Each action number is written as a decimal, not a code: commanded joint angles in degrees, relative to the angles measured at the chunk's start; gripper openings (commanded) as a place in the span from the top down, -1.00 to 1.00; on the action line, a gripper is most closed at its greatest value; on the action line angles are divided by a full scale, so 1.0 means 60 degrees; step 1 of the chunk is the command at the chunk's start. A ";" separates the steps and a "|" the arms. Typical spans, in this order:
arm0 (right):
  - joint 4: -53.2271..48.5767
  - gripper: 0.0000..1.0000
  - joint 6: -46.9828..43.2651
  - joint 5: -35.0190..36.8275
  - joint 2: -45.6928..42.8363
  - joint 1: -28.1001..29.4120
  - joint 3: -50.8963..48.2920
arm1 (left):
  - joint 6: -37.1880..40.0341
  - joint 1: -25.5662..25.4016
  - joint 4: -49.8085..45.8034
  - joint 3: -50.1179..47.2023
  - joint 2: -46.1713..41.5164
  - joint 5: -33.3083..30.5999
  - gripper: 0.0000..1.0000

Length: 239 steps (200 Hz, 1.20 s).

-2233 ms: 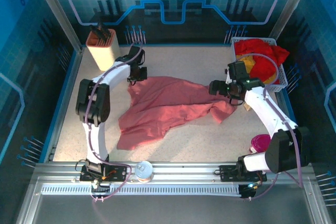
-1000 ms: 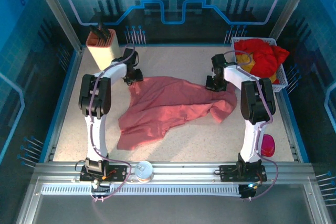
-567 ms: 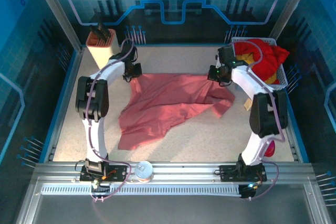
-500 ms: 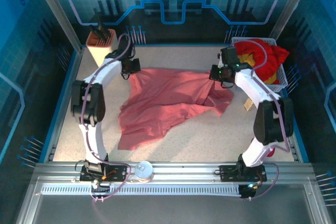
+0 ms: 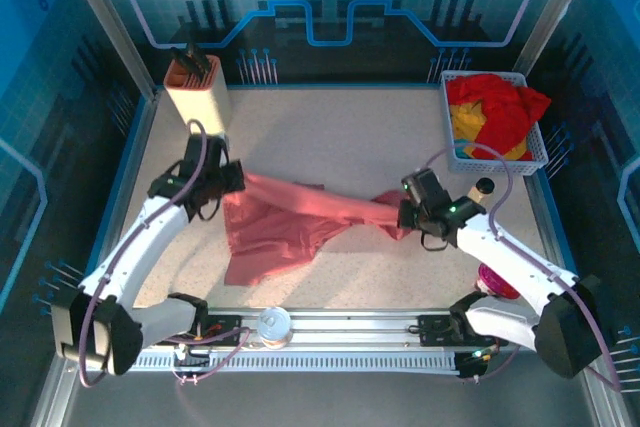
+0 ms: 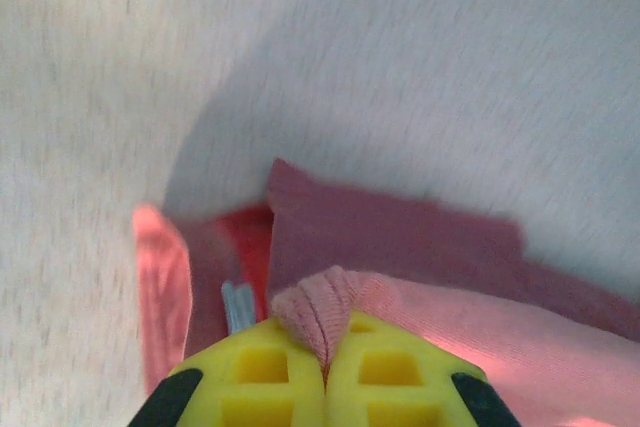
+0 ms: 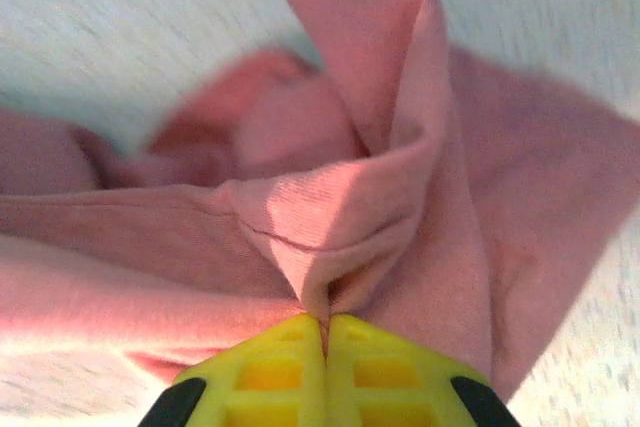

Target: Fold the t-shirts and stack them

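A large dusty salmon-pink t-shirt (image 5: 290,222) lies stretched across the middle of the table. My left gripper (image 5: 226,190) is shut on its left corner, a ribbed fold of pink cloth (image 6: 320,307) pinched between the yellow fingers (image 6: 262,377). My right gripper (image 5: 403,215) is shut on the shirt's right corner, where a bunched fold (image 7: 340,237) runs into the yellow fingers (image 7: 385,372). Bright red (image 5: 505,107) and yellow (image 5: 468,127) t-shirts sit heaped at the back right.
The red and yellow shirts fill a white mesh basket (image 5: 541,155). A beige holder with dark tools (image 5: 195,92) stands at the back left. A small clear cup (image 5: 273,324) sits on the front rail. A magenta object (image 5: 496,278) lies front right.
Both grippers, shut on the pink shirt's corners, have pulled it from the back of the table toward the front. The shirt now lies narrower and drawn taut between them.
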 commanded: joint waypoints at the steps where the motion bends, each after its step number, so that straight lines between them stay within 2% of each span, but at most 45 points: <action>1: -0.1017 0.82 0.1053 0.0486 -0.0088 0.0050 -0.0636 | -0.1291 -0.0145 -0.1429 -0.0863 -0.0499 -0.0424 0.62; 15: -0.1109 0.68 0.1036 0.0396 -0.0036 -0.0105 -0.0722 | -0.1668 -0.0147 -0.1805 -0.1249 -0.0710 -0.0425 0.16; 30: -0.0965 0.29 0.0742 0.0442 -0.0077 -0.0252 -0.0601 | -0.1730 -0.0145 -0.1765 -0.1506 -0.0816 -0.0517 -0.23; 51: -0.0629 -0.16 0.0176 0.0255 -0.0119 -0.0573 -0.0151 | -0.1351 -0.0126 -0.1557 -0.1056 -0.0375 -0.0285 -0.30; 61: -0.0594 -0.46 -0.0035 0.0254 -0.0064 -0.0692 0.0098 | -0.1232 -0.0129 -0.1320 -0.0738 -0.0007 -0.0015 -0.30; 73: -0.0416 -0.60 -0.0348 0.0155 0.0037 -0.0858 0.0351 | -0.1179 -0.0126 -0.0807 -0.0501 0.0464 0.0458 -0.30; 95: -0.0167 -0.67 -0.0695 -0.0136 0.0323 -0.1181 0.0785 | -0.1045 -0.0128 0.0252 -0.0204 0.1595 0.1473 -0.25; 114: 0.0068 -0.69 -0.0936 -0.0565 0.0629 -0.1413 0.1057 | -0.0606 -0.0145 0.0909 0.0240 0.2833 0.1741 -0.14; 154: 0.0064 -0.69 -0.1203 -0.0999 0.1252 -0.1504 0.1411 | 0.0008 -0.0145 0.1495 0.1582 0.5128 0.1522 0.18; 192: 0.0070 -0.69 -0.1249 -0.1038 0.1161 -0.1619 0.1244 | 0.0418 -0.0173 0.1294 0.2383 0.6233 0.0975 0.27; 239: 0.0037 -0.69 -0.1323 -0.1133 0.0919 -0.1932 0.1165 | 0.0568 -0.0262 0.1301 0.2213 0.6539 0.0515 0.28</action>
